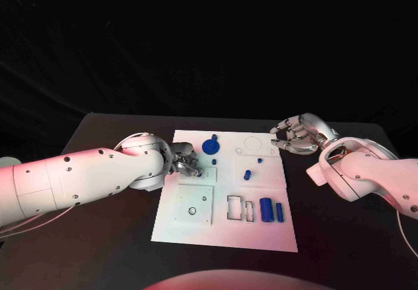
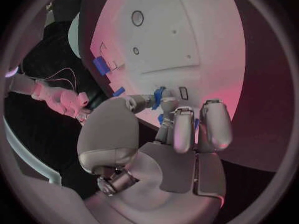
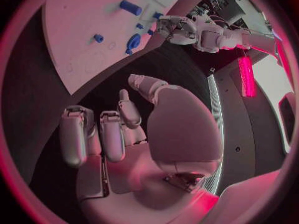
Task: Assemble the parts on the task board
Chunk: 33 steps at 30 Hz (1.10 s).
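Lying on task board (image 1: 261, 232) | two blue cylinders (image 1: 266, 209), long axes near-to-far

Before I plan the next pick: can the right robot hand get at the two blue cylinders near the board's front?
Probably yes: the right robot hand holds nothing, and nothing stands over the cylinders on the board.

My left hand (image 1: 185, 162) covers part of the task board (image 1: 225, 232); I can't tell whether its fingertips pinch a part.

Right hand (image 3: 149, 134) fingers (image 3: 74, 134) curled empty beside task board (image 3: 81, 35)
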Tool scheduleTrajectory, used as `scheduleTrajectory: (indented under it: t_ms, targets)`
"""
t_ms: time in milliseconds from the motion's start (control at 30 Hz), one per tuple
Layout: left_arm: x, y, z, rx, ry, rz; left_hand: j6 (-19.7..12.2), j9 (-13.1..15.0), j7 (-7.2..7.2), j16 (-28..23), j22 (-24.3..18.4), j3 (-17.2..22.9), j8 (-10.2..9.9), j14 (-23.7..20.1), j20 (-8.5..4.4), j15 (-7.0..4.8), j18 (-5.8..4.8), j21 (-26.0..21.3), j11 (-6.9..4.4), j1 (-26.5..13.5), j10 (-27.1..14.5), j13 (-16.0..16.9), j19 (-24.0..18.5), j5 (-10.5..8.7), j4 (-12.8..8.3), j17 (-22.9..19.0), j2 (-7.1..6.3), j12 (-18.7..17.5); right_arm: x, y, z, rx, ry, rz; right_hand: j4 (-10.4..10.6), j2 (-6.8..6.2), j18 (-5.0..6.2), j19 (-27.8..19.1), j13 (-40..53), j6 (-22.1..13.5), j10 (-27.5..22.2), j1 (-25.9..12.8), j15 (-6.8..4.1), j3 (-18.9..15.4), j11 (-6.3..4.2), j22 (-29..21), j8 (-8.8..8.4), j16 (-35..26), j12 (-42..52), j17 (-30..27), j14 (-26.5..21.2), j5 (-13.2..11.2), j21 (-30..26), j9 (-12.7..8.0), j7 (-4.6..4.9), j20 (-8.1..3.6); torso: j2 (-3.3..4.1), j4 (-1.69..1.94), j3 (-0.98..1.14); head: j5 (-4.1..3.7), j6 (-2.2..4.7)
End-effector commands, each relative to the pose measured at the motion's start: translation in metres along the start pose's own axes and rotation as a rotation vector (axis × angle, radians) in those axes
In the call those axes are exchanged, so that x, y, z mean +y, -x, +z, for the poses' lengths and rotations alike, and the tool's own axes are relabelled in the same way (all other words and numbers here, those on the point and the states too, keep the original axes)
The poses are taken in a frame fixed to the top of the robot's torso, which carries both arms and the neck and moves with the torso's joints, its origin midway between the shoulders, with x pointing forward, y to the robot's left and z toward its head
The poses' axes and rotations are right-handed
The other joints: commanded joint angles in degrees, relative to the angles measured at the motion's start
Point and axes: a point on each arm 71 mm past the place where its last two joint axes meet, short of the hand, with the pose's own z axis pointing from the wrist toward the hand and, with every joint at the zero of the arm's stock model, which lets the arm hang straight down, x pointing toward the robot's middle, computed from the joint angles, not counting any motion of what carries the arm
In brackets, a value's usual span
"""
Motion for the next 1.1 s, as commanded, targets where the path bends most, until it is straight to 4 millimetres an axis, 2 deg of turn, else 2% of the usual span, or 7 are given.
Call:
scheduleTrajectory:
  t_ms: [33,367,533,1100]
  targets:
    - [-0.0020,-0.0014,0.0002,0.008,-0.008,0.020,0.28,0.04,-0.05,-0.10,0.06,12.37,0.15,2.75,0.08,-0.36,-0.34,0.31,0.03,0.51,0.35,0.07,0.48,0.27,-12.59,0.34,-0.12,0.15,0.0006,-0.0016,-0.0002,0.013,0.007,-0.009,-0.14,0.06,0.70,0.63,0.07,-0.28,0.11,-0.32,0.04,0.22,-0.12,10.15,0.22,-0.19,-0.08,5.27,3.58,0.17,-0.33,0.08,0.00,0.17,0.01,0.04,0.03,-0.12,0.11]
    - [-0.0003,-0.0018,0.0000,0.019,-0.003,0.028,0.39,0.01,-0.08,-0.09,0.07,12.45,0.12,2.76,0.06,-0.39,-0.35,0.32,0.00,0.55,0.55,0.29,0.49,0.30,-12.67,0.37,-0.23,0.24,0.0005,-0.0017,-0.0002,0.014,0.007,-0.009,-0.14,0.06,0.70,0.63,0.07,-0.28,0.11,-0.32,0.04,0.22,-0.12,10.15,0.22,-0.19,-0.08,5.27,3.58,0.17,-0.33,0.08,0.00,0.17,0.00,0.02,0.01,-0.11,-0.05]
    - [0.0015,-0.0018,-0.0003,0.026,0.002,0.031,0.97,-0.11,-0.20,-0.11,0.20,12.83,0.05,2.75,-0.02,-0.49,-0.37,0.41,-0.12,0.47,1.30,0.94,0.54,1.37,-12.74,0.35,-0.66,0.54,0.0005,-0.0018,-0.0002,0.014,0.007,-0.009,-0.14,0.06,0.70,0.63,0.07,-0.28,0.11,-0.32,0.04,0.22,-0.12,10.15,0.22,-0.19,-0.08,5.27,3.58,0.17,-0.33,0.08,0.00,0.17,-0.02,-0.01,0.00,-0.16,-0.07]
    - [-0.0019,-0.0024,0.0010,0.030,-0.004,0.016,1.16,-0.13,-0.25,-0.11,0.32,12.92,0.04,2.76,-0.04,-0.52,-0.39,0.46,-0.16,0.40,1.57,1.20,0.58,1.74,-12.72,0.36,-0.79,0.68,0.0004,-0.0017,-0.0003,0.013,0.007,-0.009,-0.17,0.12,0.73,0.58,0.00,-0.36,0.09,-0.45,0.03,0.26,-0.13,10.08,0.39,-0.21,-0.10,5.26,3.59,0.17,-0.48,0.11,-0.01,0.14,-0.01,0.04,0.01,-0.18,-0.16]
